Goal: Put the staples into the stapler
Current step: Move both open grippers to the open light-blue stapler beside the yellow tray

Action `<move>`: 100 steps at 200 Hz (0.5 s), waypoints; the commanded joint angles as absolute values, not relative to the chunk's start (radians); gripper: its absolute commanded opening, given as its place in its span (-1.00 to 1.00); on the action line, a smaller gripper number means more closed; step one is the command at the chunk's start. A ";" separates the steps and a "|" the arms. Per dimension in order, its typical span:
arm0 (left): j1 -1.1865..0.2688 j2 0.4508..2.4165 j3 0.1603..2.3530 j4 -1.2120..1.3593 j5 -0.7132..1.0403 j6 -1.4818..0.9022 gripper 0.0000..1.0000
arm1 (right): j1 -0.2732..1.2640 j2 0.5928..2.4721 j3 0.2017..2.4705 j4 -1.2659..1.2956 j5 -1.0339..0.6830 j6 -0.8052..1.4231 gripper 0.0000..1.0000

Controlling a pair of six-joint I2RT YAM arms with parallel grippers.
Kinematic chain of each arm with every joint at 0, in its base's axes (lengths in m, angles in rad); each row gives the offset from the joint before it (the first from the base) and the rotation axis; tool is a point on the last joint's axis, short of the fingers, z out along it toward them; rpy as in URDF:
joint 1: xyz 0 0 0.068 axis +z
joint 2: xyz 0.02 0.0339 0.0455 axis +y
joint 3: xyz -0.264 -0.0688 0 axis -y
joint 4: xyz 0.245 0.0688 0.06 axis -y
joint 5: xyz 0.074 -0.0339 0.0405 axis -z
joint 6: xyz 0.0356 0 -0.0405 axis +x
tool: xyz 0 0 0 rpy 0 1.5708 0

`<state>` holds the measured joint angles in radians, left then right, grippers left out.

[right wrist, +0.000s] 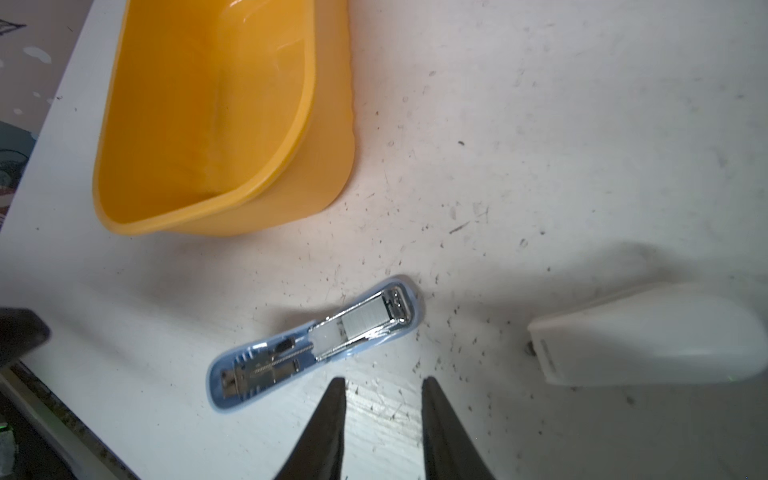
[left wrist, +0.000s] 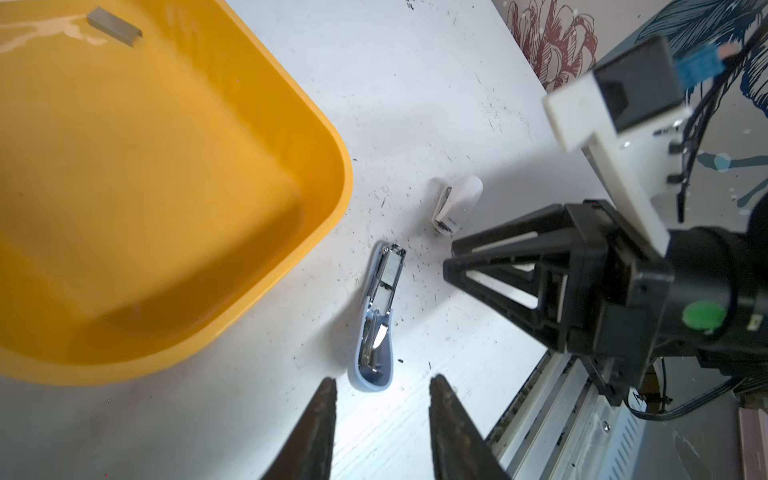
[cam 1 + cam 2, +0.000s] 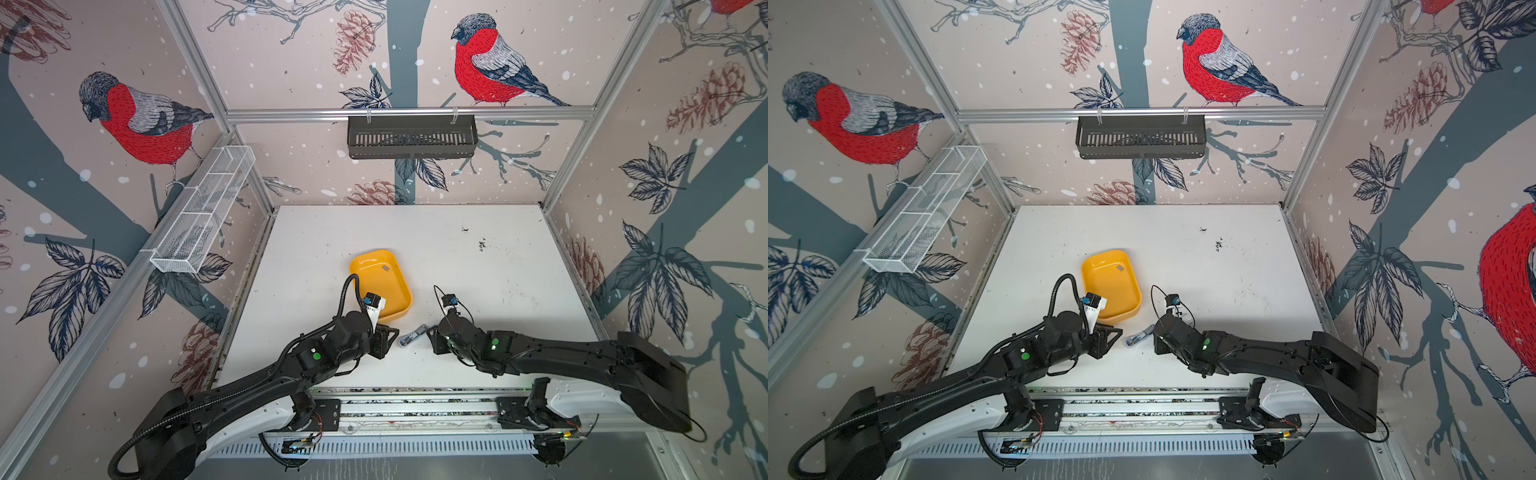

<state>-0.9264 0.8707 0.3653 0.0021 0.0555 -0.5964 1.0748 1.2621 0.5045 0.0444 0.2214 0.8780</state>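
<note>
Pale-blue plastic stapler (image 1: 316,345) lies opened flat on the scuffed white table (image 1: 540,124), just ahead of the tips of the left gripper (image 2: 383,379) and right gripper (image 1: 383,380), both parted and empty. Ribbed grey staples (image 1: 365,322) sit in its chrome channel. Beyond it stands a glossy, round-cornered yellow tray (image 2: 341,178); a smooth white stapler (image 1: 644,332) lies beside the right gripper.

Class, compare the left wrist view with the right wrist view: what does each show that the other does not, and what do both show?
Only the left wrist view: a loose staple strip lying in the yellow tray, and the left gripper, clearly open and empty. Only the right wrist view: a dark blurred shape at the edge, unidentifiable. Both: the blue stapler lying open with loaded staples in its channel, the white stapler, the tray and the right gripper.
</note>
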 commanded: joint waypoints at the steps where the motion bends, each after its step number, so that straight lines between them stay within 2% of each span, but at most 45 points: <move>1: -0.959 0.875 0.342 0.055 0.096 -0.625 -0.23 | 1.032 1.257 0.502 0.097 0.132 0.818 -0.39; 53: -0.997 0.880 0.315 0.081 0.047 -0.677 -0.23 | 0.963 1.310 0.550 0.125 0.002 0.621 -0.46; 100: -0.995 0.904 0.321 0.124 -0.005 -0.716 -0.34 | 0.953 1.335 0.565 0.092 -0.004 0.642 -0.56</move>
<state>-0.9955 0.8906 0.3141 0.0528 0.0425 -0.6773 0.9527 1.3231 0.5636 0.0990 0.0193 0.6521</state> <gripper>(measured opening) 0.352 0.240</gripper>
